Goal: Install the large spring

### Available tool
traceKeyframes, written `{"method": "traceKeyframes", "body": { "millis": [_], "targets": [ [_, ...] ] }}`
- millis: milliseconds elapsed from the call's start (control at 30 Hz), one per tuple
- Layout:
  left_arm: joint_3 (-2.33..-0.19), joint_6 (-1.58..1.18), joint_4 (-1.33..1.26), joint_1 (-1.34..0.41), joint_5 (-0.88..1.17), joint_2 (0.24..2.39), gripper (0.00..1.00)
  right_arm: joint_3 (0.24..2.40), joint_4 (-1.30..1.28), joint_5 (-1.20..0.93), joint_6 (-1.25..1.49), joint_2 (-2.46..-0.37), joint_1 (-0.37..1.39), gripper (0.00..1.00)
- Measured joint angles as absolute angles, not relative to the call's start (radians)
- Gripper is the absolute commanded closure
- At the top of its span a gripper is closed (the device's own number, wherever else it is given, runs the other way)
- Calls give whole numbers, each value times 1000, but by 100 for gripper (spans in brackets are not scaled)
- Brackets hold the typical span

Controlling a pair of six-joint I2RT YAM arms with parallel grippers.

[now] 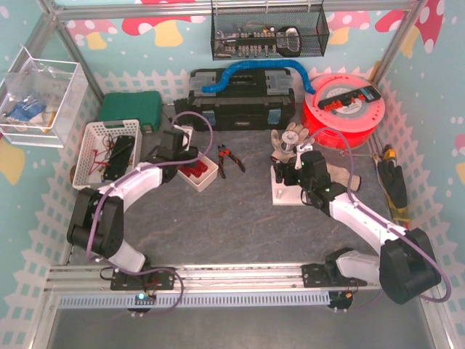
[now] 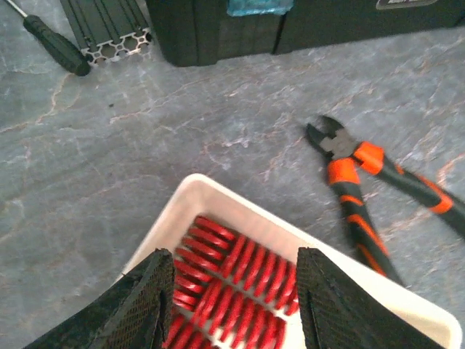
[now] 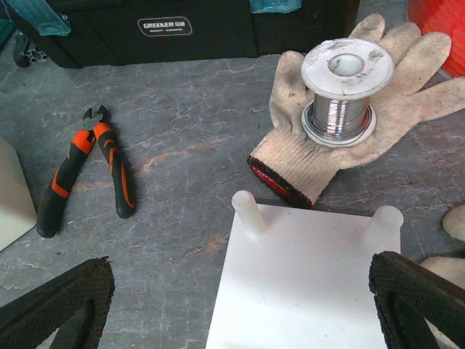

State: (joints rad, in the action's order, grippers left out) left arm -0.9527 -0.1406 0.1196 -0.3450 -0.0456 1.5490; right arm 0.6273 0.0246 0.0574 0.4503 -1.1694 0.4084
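Observation:
Several red springs [image 2: 240, 287] lie in a small white tray [image 2: 218, 200], which shows in the top view [image 1: 211, 178] left of centre. My left gripper [image 2: 236, 305] hangs open right above the springs, its fingers either side of them, holding nothing; in the top view it sits at the tray [image 1: 182, 156]. A white base plate [image 3: 305, 283] with two upright white pegs [image 3: 247, 211] lies under my right gripper [image 3: 240, 305], which is wide open and empty. The plate shows in the top view [image 1: 283, 193] right of centre.
Orange-handled cutters [image 2: 356, 189] lie right of the tray, also in the right wrist view [image 3: 87, 171]. A work glove [image 3: 305, 153] with a wire spool [image 3: 345, 91] lies behind the plate. A black toolbox [image 1: 240, 102], a red reel [image 1: 345, 105] and a white basket [image 1: 109, 153] stand at the back.

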Motion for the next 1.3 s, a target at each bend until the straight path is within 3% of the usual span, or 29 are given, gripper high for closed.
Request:
{"method": "traceKeyframes", "body": {
  "millis": [400,967,1300],
  "targets": [
    [-1051,84,282,-287,30,1675,53,622,30,58,449,-1163,414,4],
    [-1139,165,322,-287,-60,1830,57,618,31,60,442,-1154,414,5],
    [-1137,148,320,-286,-29,1832,50,618,31,62,441,-1154,414,4]
  ]
}}
